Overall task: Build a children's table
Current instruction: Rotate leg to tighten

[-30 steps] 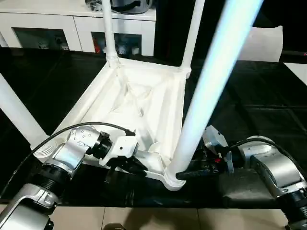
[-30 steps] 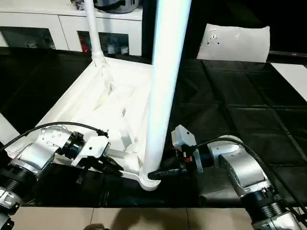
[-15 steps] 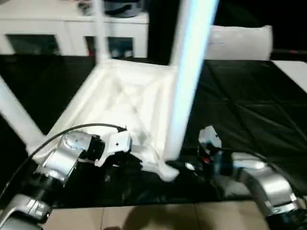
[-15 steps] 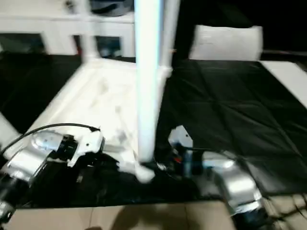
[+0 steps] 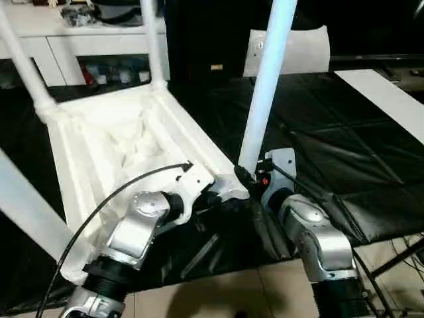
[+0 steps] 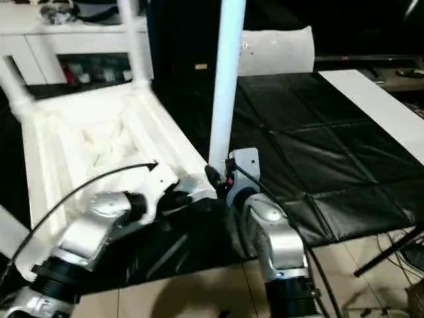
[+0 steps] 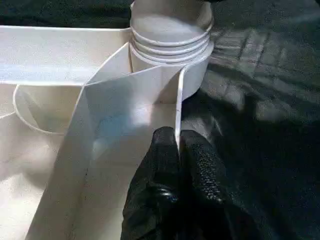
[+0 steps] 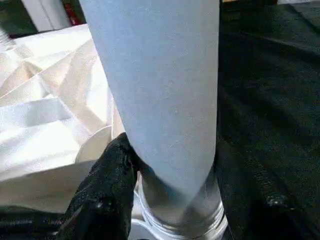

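The children's table lies upside down on the black mat, the ribbed white underside of its top (image 5: pixel 126 142) facing up. Three legs stand in corner sockets: one far left (image 5: pixel 23 59), one at the back (image 5: pixel 151 40), one near left (image 5: pixel 26 212). A fourth leg (image 5: pixel 265 86) rises from the near corner socket (image 7: pixel 170 37). My left gripper (image 7: pixel 177 150) is shut on the top's thin rim wall just beside that socket. My right gripper (image 8: pixel 175 165) is shut around the fourth leg just above its base, one finger (image 8: pixel 107 185) on each side.
A white cabinet (image 5: pixel 73 50) with dark openings stands behind the table. A white cushion-like bag (image 5: pixel 298 50) lies at the back right, a white board (image 5: pixel 384 99) at the right. The mat (image 5: pixel 344 165) ends at tiled floor (image 5: pixel 218 291) in front.
The whole picture has swung and tilted, so the camera has moved. Both grippers keep the same holds, the left on the rim, the right on the leg's base.
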Tool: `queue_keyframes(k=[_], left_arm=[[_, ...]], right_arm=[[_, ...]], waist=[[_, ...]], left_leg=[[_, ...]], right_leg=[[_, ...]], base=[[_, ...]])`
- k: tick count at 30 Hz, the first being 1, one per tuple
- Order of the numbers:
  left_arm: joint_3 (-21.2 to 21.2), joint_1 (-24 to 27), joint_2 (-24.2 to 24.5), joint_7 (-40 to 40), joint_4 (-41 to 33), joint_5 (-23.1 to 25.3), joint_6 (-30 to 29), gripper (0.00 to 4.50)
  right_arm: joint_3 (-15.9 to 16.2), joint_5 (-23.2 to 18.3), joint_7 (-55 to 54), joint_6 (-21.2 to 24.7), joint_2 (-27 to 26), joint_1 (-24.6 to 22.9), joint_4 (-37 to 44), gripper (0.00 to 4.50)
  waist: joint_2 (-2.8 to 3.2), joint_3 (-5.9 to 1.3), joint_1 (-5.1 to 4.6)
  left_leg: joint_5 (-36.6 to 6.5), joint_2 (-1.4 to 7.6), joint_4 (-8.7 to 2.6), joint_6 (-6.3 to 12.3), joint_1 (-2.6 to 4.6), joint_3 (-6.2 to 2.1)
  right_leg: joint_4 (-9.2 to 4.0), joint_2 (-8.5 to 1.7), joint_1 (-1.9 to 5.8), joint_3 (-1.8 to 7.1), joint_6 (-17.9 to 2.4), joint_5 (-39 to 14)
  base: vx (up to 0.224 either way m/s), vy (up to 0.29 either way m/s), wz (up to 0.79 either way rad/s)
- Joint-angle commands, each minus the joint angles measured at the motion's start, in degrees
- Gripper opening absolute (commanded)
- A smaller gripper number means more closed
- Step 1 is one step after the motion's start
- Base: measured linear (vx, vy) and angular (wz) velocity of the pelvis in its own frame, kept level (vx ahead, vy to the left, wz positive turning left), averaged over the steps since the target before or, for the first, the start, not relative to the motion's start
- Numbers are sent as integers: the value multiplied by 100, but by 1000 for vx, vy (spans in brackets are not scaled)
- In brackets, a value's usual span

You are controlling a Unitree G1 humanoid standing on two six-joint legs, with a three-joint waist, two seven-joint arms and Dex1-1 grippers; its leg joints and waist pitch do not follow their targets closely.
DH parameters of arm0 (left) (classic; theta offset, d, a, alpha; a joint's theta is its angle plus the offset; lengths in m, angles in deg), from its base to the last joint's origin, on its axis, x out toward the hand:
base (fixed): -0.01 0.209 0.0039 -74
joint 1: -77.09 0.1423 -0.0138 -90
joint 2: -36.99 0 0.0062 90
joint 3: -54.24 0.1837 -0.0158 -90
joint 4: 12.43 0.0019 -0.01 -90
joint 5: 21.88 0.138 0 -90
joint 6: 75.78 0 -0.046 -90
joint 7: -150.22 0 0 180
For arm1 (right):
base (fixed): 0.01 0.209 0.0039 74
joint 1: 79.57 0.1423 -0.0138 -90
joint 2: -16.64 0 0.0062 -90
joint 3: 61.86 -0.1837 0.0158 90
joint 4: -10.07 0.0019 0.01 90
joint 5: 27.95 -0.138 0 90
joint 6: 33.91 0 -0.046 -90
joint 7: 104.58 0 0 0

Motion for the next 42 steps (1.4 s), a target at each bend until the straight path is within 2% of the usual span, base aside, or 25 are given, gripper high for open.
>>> queue_keyframes(k=[1, 2, 3, 4, 5, 6, 8, 9, 10, 11, 12, 14, 17, 18, 20, 22, 25, 28, 30, 32, 35, 38, 39, 40, 42], left_arm=[[118, -347, -207, -244, -84, -58, 110, 0], [116, -355, -146, -186, -70, -49, 133, 0], [125, -347, -36, -39, -57, -71, 208, 0], [134, -338, 24, 33, -58, -89, 238, 0], [148, -299, 223, 258, -19, -115, 399, 0], [152, -290, 277, 315, -7, -123, 441, 0], [174, -234, 570, 635, 80, -144, 742, 0], [183, -213, 665, 770, 103, -164, 859, 0], [182, -207, 696, 816, 113, -175, 888, 0], [177, -190, 788, 955, 141, -209, 972, 0], [189, -176, 900, 1140, 179, -242, 1140, 0], [253, -169, 1141, 1424, 244, -251, 1291, 0], [378, -202, 1459, 1911, 404, -331, 1758, 0], [389, -208, 1487, 1981, 425, -352, 1822, 0], [457, -257, 1671, 2576, 586, -563, 2196, 0], [526, -285, 1733, 2854, 648, -617, 2303, 0], [652, -347, 1804, 3212, 745, -651, 2461, 0], [784, -479, 1857, 3552, 882, -689, 2660, 0], [870, -582, 1893, 3779, 955, -729, 2696, 0], [930, -669, 1902, 4065, 1058, -788, 2808, 0], [988, -722, 1908, 4235, 1110, -764, 2885, 0], [1108, -799, 1920, 4398, 1176, -702, 3031, 0], [1124, -813, 1921, 4409, 1194, -697, 3051, 0], [1139, -832, 1921, 4426, 1227, -700, 3078, 0], [1160, -867, 1926, 4450, 1293, -678, 3135, 0]], right_arm=[[423, -301, 233, 100, -376, -71, -81, 264], [355, -291, 243, 21, -369, -78, -53, 268], [348, -268, 355, -70, -272, -93, 17, 273], [369, -254, 408, -124, -204, -96, 54, 285], [372, -301, 629, -277, -13, -165, 186, 297], [368, -312, 689, -321, 35, -184, 220, 297], [366, -322, 1020, -508, 365, -294, 373, 316], [382, -326, 1166, -568, 500, -337, 420, 321], [379, -327, 1222, -599, 552, -352, 427, 321], [367, -329, 1386, -692, 707, -394, 445, 342], [337, -368, 1635, -774, 885, -438, 469, 352], [254, -480, 2103, -890, 1203, -499, 513, 359], [160, -674, 2753, -958, 1665, -524, 553, 388], [159, -701, 2824, -953, 1723, -524, 557, 398], [187, -954, 3508, -935, 2235, -516, 604, 416], [227, -1067, 3853, -895, 2431, -489, 626, 416], [327, -1183, 4320, -830, 2665, -417, 615, 416], [509, -1244, 4861, -871, 2877, -315, 551, 416], [667, -1246, 5170, -929, 3004, -233, 490, 416], [805, -1278, 5409, -965, 3102, -143, 415, 391], [879, -1279, 5562, -961, 3111, -62, 330, 373], [1071, -1191, 5812, -1031, 3083, 153, 43, 352], [1100, -1184, 5862, -1040, 3078, 199, -11, 344], [1121, -1188, 5915, -1046, 3079, 240, -58, 344], [1199, -1163, 6075, -1082, 3113, 373, -192, 329]], waist=[[-12, -236, 13], [1, -248, 33], [25, -244, 40], [27, -268, 58], [12, -300, 73], [36, -349, 105], [7, -360, 121], [-11, -358, 137], [-31, -351, 159], [-84, -378, 171], [-91, -414, 245], [-76, -399, 312], [-91, -395, 363], [-81, -387, 389], [-111, -384, 427], [-85, -374, 452], [-112, -364, 495], [-115, -392, 582], [-120, -399, 597], [-116, -398, 637], [-144, -409, 696], [-134, -409, 708], [-156, -403, 708], [-150, -394, 716], [-210, -389, 717]], left_leg=[[-2398, -9, -378, 81, -32, -63], [-2198, 38, -424, 92, -77, -71], [-2206, 58, -439, 94, -63, -68], [-2151, 83, -453, 99, -47, -59], [-1941, 115, -490, 124, -122, -68], [-1573, 162, -499, 151, -170, -63], [-1132, 173, -484, 196, -211, -19], [-1121, 164, -468, 237, -200, -6], [-1261, 132, -431, 268, -139, 60], [-1000, 90, -418, 319, -248, 60], [-642, 87, -379, 405, -240, 85], [-400, 95, -358, 516, -246, 113], [-471, 127, -363, 534, -226, 127], [-556, 129, -370, 517, -206, 125], [-614, 133, -371, 501, -197, 131], [-669, 144, -377, 489, -172, 142], [-852, 158, -390, 426, -139, 154], [-769, 178, -381, 413, -105, 165], [-688, 183, -376, 417, -107, 171], [-677, 187, -367, 418, -112, 178], [-651, 189, -360, 374, -126, 177], [-678, 188, -360, 331, -137, 170], [-721, 188, -361, 326, -133, 179], [-783, 189, -363, 290, -134, 173], [-869, 190, -366, 247, -138, 168]], right_leg=[[-657, -490, 136, 161, 176, -4085], [-611, -450, 139, 188, 145, -3782], [-594, -429, 114, 199, 104, -3645], [-551, -415, 99, 239, -32, -3311], [-440, -390, 155, 296, -210, -2783], [-319, -383, 185, 361, -420, -2106], [-171, -333, 165, 430, -740, -1328], [-175, -321, 149, 438, -782, -1362], [-197, -324, 85, 495, -848, -1607], [-134, -339, 178, 527, -864, -1581], [-108, -339, 166, 543, -869, -1323], [-41, -323, 136, 565, -940, -1009], [-36, -313, 143, 553, -963, -1112], [-52, -307, 142, 548, -922, -1272], [-64, -307, 146, 551, -849, -1445], [-67, -304, 114, 556, -868, -1486], [-102, -315, 97, 548, -847, -1738], [-61, -317, 89, 559, -925, -1596], [-20, -313, 89, 567, -1003, -1379], [-16, -331, 95, 574, -1037, -1372], [0, -339, 104, 570, -1011, -1397], [-5, -345, 103, 559, -1001, -1504], [-19, -339, 97, 562, -989, -1547], [-26, -345, 96, 563, -957, -1664], [-39, -348, 97, 561, -868, -1873]], base=[[64, -14, -1], [0, 0, 0], [0, 0, 0], [0, 0, 0], [0, 0, 0], [0, 0, 0], [0, 0, 0], [64, -30, 8], [64, -30, 8], [61, -50, 3], [37, -51, -3], [18, -26, -1], [0, 0, 0], [0, 0, 0], [0, 0, 0], [0, 0, 0], [0, 0, 0], [0, 0, 0], [0, 0, 0], [0, 0, 0], [0, 0, 0], [0, 0, 0], [0, 0, 0], [0, 0, 0], [0, 0, 0]])
